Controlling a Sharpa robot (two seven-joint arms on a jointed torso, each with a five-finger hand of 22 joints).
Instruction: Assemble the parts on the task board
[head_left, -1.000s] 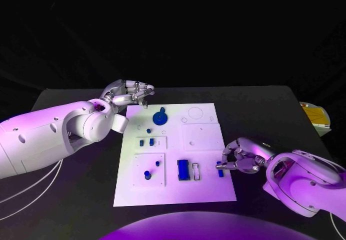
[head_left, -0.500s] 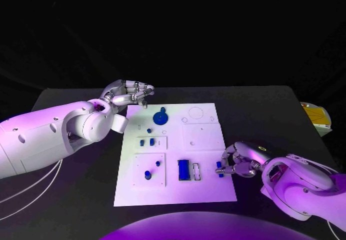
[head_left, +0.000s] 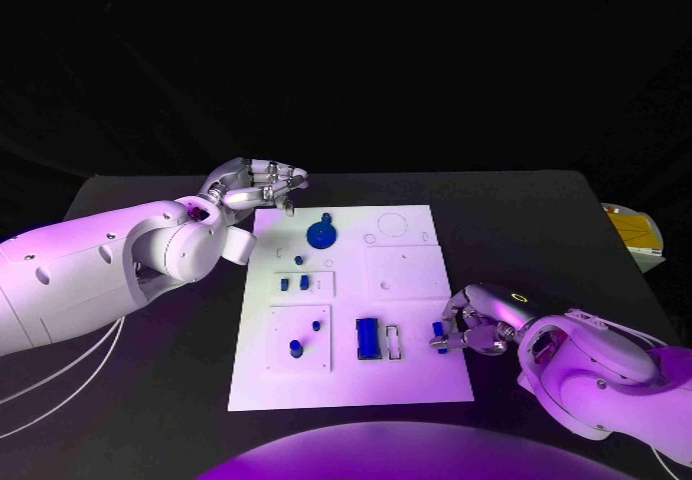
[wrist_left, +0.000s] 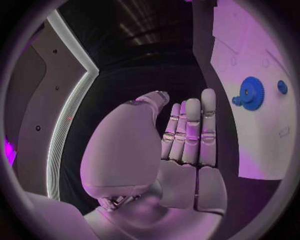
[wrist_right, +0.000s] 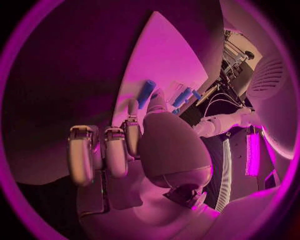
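Observation:
The white task board (head_left: 404, 275) lies in the middle of the black table. On it sit a blue gear (head_left: 320, 236), a blue rectangular block (head_left: 366, 340) and several small blue parts. My right hand (head_left: 476, 322) is at the board's right edge, its fingers curled, and its fingertips are around a small blue peg (head_left: 438, 333), not yet gripping it. In the right wrist view the peg (wrist_right: 147, 93) sticks out between thumb and finger. My left hand (head_left: 260, 186) hovers off the board's far left corner with its fingers curled in and nothing in them. The left wrist view shows the gear (wrist_left: 251, 93) beside that hand (wrist_left: 187, 135).
A yellow and white object (head_left: 629, 230) lies at the table's right edge. Two small blue pieces (head_left: 293, 284) stand in a left panel of the board, and two blue pieces sit in the panel nearer me.
My right hand has shifted slightly left and closed in on the small blue peg at the board's edge. The left hand has not moved.

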